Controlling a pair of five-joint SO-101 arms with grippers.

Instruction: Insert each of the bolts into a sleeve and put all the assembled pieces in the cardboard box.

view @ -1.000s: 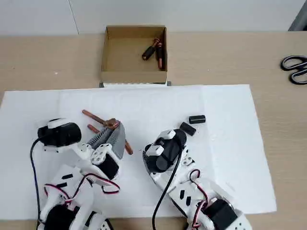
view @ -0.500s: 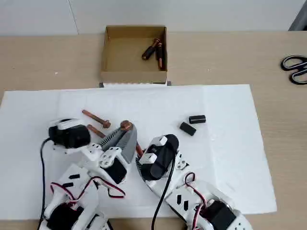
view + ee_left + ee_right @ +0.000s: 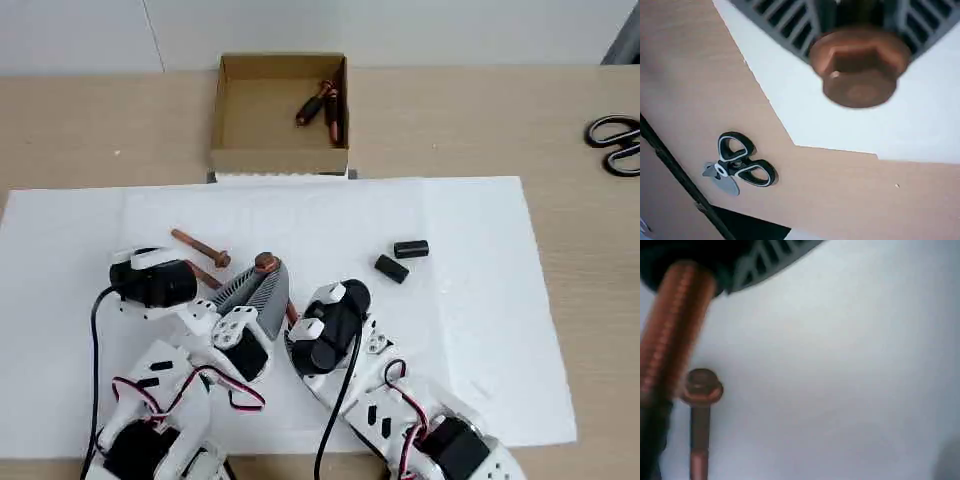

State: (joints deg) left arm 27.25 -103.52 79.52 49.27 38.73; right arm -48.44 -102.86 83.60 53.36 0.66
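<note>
My left gripper (image 3: 262, 274) is shut on a copper bolt (image 3: 266, 264) and holds it just above the white paper (image 3: 470, 330). In the left wrist view the bolt's hex head (image 3: 860, 67) sticks out between the grey fingers (image 3: 775, 20). The bolt's threaded shaft (image 3: 675, 325) runs down to the right arm (image 3: 325, 325), into a dark shape I cannot make out. Two black sleeves (image 3: 411, 248) (image 3: 391, 268) lie on the paper to the right. The cardboard box (image 3: 280, 158) at the back holds assembled pieces (image 3: 322, 103).
Two loose bolts (image 3: 200, 245) (image 3: 203, 274) lie on the paper beside the left arm, and one of them (image 3: 700, 410) shows in the right wrist view. Scissors (image 3: 615, 143) (image 3: 740, 165) rest on the bare table at the far right.
The left gripper has carried its bolt to the right, away from the two loose bolts. The right arm has stayed almost in place.
</note>
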